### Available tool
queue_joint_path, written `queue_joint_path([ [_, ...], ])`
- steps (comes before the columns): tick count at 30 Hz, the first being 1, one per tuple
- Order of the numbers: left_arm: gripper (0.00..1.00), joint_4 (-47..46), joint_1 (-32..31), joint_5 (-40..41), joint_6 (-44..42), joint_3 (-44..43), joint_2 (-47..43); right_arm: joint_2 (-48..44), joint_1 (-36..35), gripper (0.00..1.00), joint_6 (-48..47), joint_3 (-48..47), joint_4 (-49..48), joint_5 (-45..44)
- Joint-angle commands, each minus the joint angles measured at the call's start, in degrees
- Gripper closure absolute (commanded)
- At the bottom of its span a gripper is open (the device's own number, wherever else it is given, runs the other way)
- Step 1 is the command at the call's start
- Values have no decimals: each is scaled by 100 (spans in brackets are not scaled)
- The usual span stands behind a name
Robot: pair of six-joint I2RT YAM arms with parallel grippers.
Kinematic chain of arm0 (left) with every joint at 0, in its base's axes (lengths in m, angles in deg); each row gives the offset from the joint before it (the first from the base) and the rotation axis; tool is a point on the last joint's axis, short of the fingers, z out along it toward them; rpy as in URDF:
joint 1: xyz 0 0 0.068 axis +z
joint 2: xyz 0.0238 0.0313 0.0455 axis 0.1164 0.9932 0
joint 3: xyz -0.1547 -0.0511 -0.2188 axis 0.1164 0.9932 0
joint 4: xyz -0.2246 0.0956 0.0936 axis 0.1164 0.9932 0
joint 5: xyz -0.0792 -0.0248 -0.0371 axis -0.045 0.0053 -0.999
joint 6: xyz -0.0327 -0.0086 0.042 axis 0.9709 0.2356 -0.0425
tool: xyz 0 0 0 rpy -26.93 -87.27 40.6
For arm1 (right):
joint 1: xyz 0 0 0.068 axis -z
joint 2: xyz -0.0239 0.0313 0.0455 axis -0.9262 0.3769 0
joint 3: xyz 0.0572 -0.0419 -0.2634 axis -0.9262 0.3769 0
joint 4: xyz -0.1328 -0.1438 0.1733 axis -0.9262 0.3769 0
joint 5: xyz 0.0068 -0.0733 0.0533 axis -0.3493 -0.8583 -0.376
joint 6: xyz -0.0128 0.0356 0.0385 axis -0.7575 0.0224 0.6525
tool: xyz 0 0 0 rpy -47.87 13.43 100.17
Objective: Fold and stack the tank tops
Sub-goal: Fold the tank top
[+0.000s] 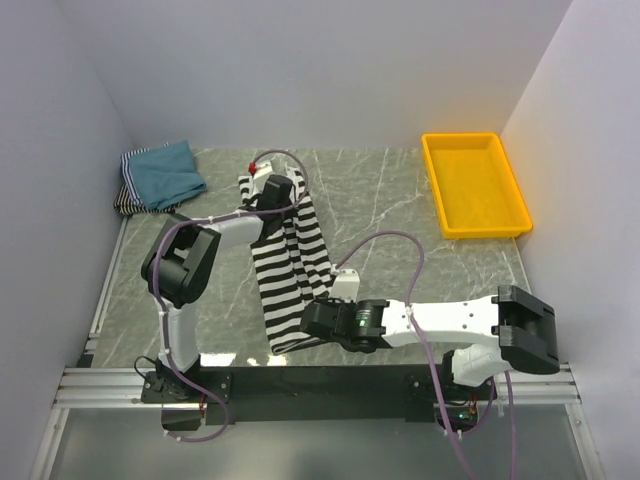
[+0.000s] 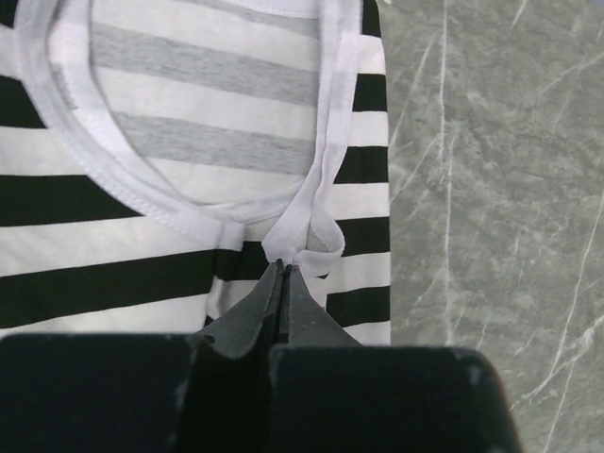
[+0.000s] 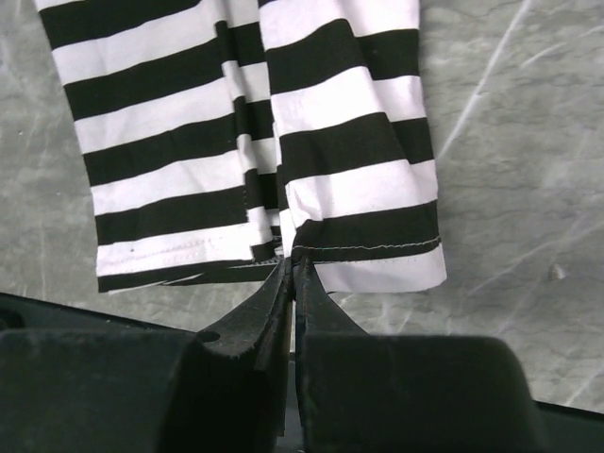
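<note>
My left gripper [image 2: 283, 268] and right gripper [image 3: 291, 257] pinch the half-folded striped tank top [image 1: 288, 265]; teal top [image 1: 165, 172] already stacked upper left.

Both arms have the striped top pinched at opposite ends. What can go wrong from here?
1. The left fingers grip only the thin white neckline trim of the black-and-white striped tank top; a pull could stretch it or let it slip free.
2. The right fingers pinch the hem right where two folded edges meet; they may hold just one layer, so the other could fall open when lifted.
</note>
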Motion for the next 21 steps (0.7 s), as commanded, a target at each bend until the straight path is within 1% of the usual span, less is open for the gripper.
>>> queue_joint_path([
  [1,99,-289,81,-30,163,198,-393,106,-99,99,-51,-285,-129,-94],
  [7,99,-350,204,-65,224,348,-543,62,-152,99,-16,-302,-76,-129],
  [14,99,-210,362,-100,233,295,-570,-35,-222,99,28,-258,-50,-147],
  [21,99,-157,423,-170,295,348,-464,123,-327,99,19,-267,-129,-42],
])
